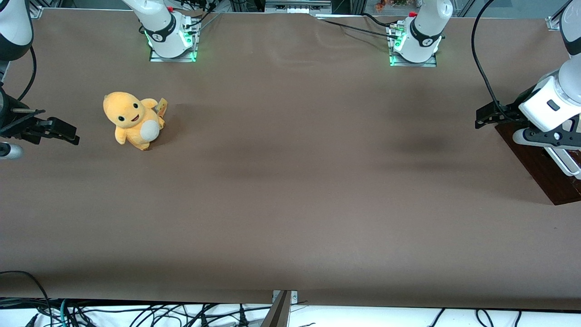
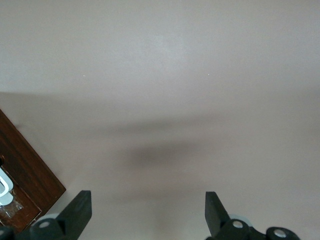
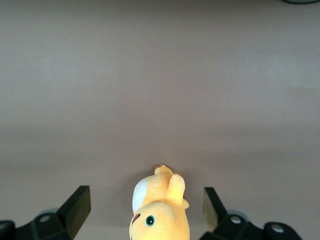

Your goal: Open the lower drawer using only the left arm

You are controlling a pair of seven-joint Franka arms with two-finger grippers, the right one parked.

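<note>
Dark wooden lower drawer (image 1: 542, 170) sits at the working arm's end of the table (image 1: 290, 204). Just above its front hangs the left arm's (image 1: 551, 102) gripper (image 2: 147, 210), fingers spread wide and holding nothing.

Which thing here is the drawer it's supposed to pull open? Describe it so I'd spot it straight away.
Start at the brown table and follow it to the working arm's end. There, under the white arm's open gripper, sits the lower drawer: a dark reddish-brown wooden front with a white bar handle. Nothing else on the table is wooden; the only other item is a yellow plush toy toward the parked arm's end.
</note>
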